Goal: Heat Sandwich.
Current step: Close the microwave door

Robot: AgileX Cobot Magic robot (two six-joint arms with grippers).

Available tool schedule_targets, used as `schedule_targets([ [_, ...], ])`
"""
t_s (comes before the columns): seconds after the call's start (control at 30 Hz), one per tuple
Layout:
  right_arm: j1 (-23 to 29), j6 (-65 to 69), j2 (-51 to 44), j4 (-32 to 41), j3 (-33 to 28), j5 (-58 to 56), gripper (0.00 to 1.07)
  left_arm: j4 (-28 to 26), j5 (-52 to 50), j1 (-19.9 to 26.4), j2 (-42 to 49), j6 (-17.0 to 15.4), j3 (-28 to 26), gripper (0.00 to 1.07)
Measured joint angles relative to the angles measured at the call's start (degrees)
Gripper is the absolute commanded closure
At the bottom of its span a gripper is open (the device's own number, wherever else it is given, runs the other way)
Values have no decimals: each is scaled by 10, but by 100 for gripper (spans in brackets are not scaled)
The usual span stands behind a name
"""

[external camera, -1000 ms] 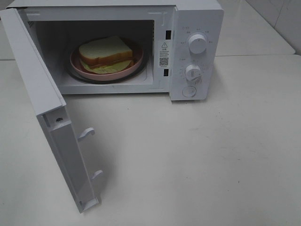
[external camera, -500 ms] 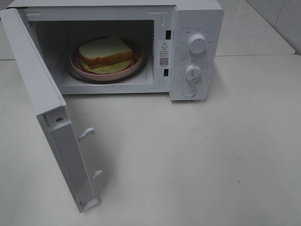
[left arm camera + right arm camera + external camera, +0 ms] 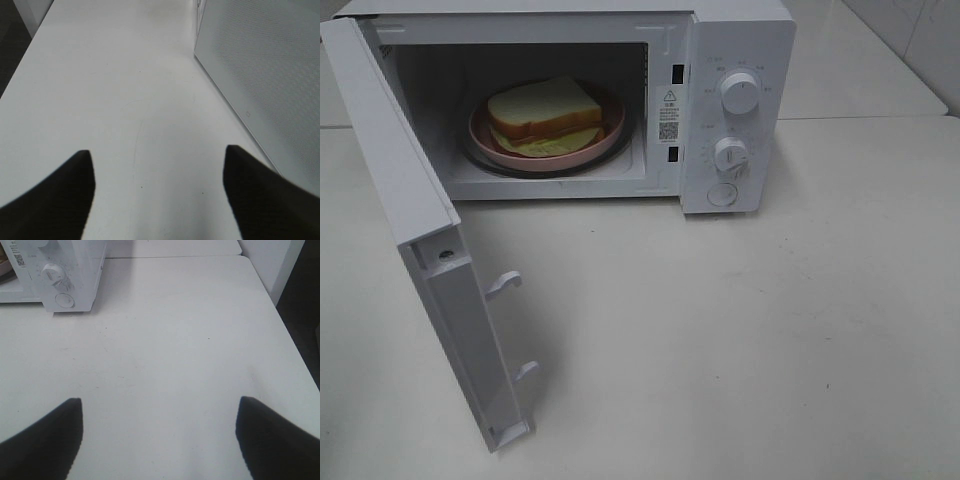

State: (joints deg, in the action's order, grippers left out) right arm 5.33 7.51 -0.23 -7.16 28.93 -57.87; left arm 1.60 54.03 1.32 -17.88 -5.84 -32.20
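Sandwich (image 3: 545, 108) inside microwave (image 3: 735, 60); QR label (image 3: 668, 130), text illegible.

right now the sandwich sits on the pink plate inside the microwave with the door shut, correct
Not quite: the door is swung wide open, not shut, as the exterior high view shows. The rest holds: the sandwich sits on the pink plate inside the microwave.

Count at the one table (image 3: 820, 340)
One microwave (image 3: 765, 50), one door (image 3: 390, 170), one sandwich (image 3: 545, 108), one plate (image 3: 607, 138), one button (image 3: 722, 194); two knobs (image 3: 740, 92), two hooks (image 3: 505, 284), two grippers: left gripper (image 3: 157, 195), right gripper (image 3: 157, 440).
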Motion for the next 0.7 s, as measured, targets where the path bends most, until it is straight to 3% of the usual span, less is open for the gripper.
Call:
schedule_targets([
  [0.1, 0, 0, 0, 0, 0, 0, 31, 0, -15, 0, -27, 0, 0, 71],
  [0.2, 0, 0, 0, 0, 0, 0, 31, 0, -67, 0, -74, 0, 0, 97],
  [0.23, 0, 0, 0, 0, 0, 0, 31, 0, -67, 0, -74, 0, 0, 97],
  [0.3, 0, 0, 0, 0, 0, 0, 31, 0, -116, 0, -115, 0, 5, 107],
  [0.43, 0, 0, 0, 0, 0, 0, 31, 0, -168, 0, -155, 0, 15, 107],
  [0.7, 0, 0, 0, 0, 0, 1, 31, 0, -370, 0, -257, 0, 62, 107],
])
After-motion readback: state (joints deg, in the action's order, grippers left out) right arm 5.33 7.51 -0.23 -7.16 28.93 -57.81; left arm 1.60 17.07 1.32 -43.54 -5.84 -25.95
